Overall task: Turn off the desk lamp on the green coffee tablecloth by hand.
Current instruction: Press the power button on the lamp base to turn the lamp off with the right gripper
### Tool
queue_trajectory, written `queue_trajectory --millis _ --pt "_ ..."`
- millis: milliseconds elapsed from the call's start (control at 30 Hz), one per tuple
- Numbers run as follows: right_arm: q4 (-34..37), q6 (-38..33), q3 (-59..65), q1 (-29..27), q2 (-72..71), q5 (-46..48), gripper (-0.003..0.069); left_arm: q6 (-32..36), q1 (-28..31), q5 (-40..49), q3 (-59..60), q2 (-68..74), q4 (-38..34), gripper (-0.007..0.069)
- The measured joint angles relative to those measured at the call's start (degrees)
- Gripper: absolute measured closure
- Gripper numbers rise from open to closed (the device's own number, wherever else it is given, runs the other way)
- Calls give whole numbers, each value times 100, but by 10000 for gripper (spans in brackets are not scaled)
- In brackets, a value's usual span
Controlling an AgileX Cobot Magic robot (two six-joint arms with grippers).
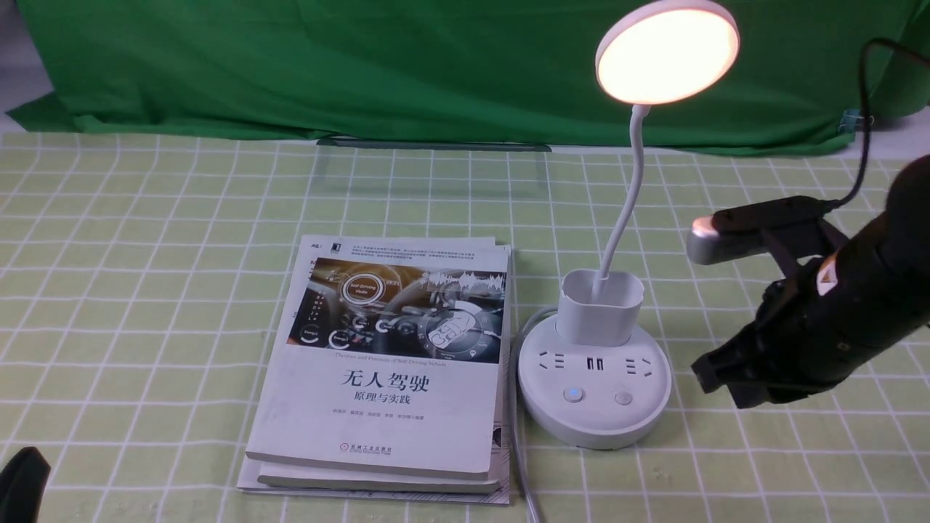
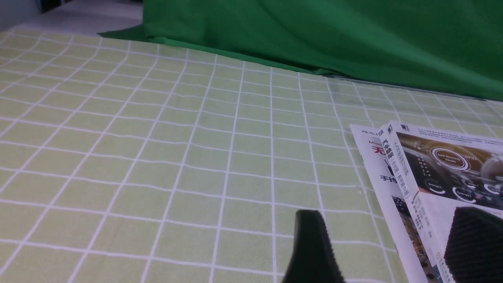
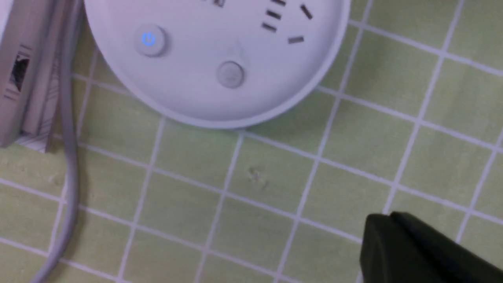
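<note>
The white desk lamp [image 1: 596, 381] stands on the pale yellow-green grid tablecloth [image 1: 145, 290]. Its disc head [image 1: 667, 52] glows warm. The round base shows sockets and two buttons: the left one [image 1: 573, 394] has a blue light, the right one [image 1: 623, 398] is plain. Both show in the right wrist view, the lit button [image 3: 149, 40] and the plain one [image 3: 230, 74]. My right gripper [image 1: 708, 378] is shut and empty, just right of the base and apart from it; its tip [image 3: 383, 224] hovers over cloth. My left gripper [image 2: 387, 243] is open and empty beside the books.
A stack of books [image 1: 392, 363] lies left of the lamp, its edge also in the left wrist view [image 2: 432, 177]. The lamp's grey cord [image 1: 517, 450] runs between books and base toward the front edge. A dark green draped cloth [image 1: 363, 65] hangs behind.
</note>
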Motion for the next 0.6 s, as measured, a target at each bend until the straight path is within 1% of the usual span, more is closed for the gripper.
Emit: queue_trajectory --millis 133,267,367,600 --pt "6 -4 -328 361 471 -17 615 0 0 0 0 0 0 214" --pt "17 -23 -622 533 923 -28 615 0 0 0 0 0 0 214" --pt "19 -23 -883 561 1282 -46 615 0 0 0 0 0 0 214" --pt "135 -44 -1243 561 1585 -73 615 0 0 0 0 0 0 214"
